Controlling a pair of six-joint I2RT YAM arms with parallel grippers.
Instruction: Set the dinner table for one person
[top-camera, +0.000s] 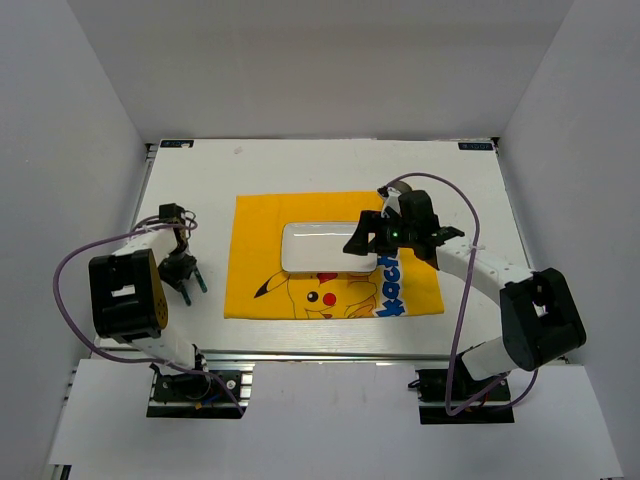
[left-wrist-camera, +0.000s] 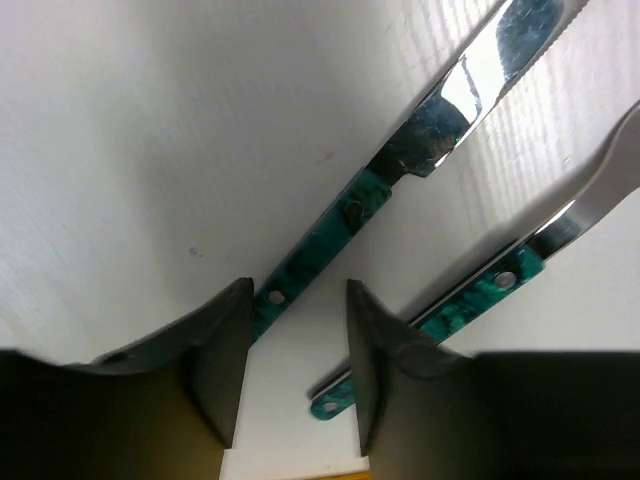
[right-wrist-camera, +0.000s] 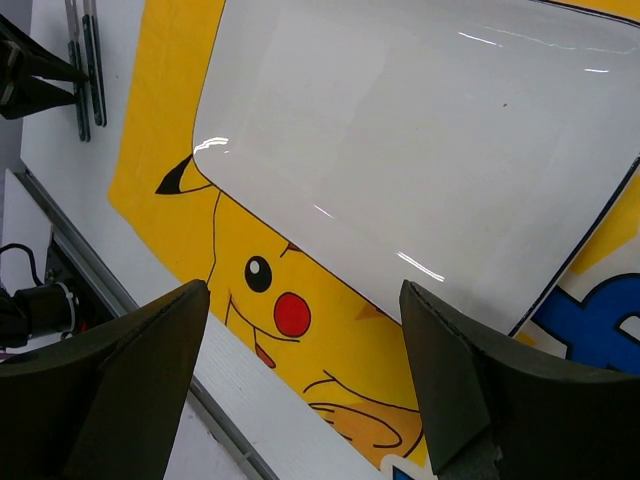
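The white dinner table (top-camera: 300, 170) carries a yellow Pikachu placemat (top-camera: 260, 225) with a small white rectangular plate (top-camera: 320, 248) on it. My right gripper (top-camera: 362, 240) hovers open and empty over the plate's right end. In the right wrist view the gripper (right-wrist-camera: 303, 290) spans the plate's (right-wrist-camera: 400, 130) near edge and the placemat (right-wrist-camera: 330, 350). My left gripper (top-camera: 182, 272) is open, low over the table left of the placemat. In the left wrist view the gripper (left-wrist-camera: 298, 290) stands over two green-handled utensils. The knife (left-wrist-camera: 340, 220) handle ends by the left finger. The other utensil (left-wrist-camera: 480, 290) runs behind the right finger.
A metal rail (top-camera: 320, 355) runs along the table's near edge, with both arm bases just in front of it. Grey walls close in the table at the back and sides. The utensils (right-wrist-camera: 85, 70) and the left gripper's fingers (right-wrist-camera: 30, 75) show at the right wrist view's top left.
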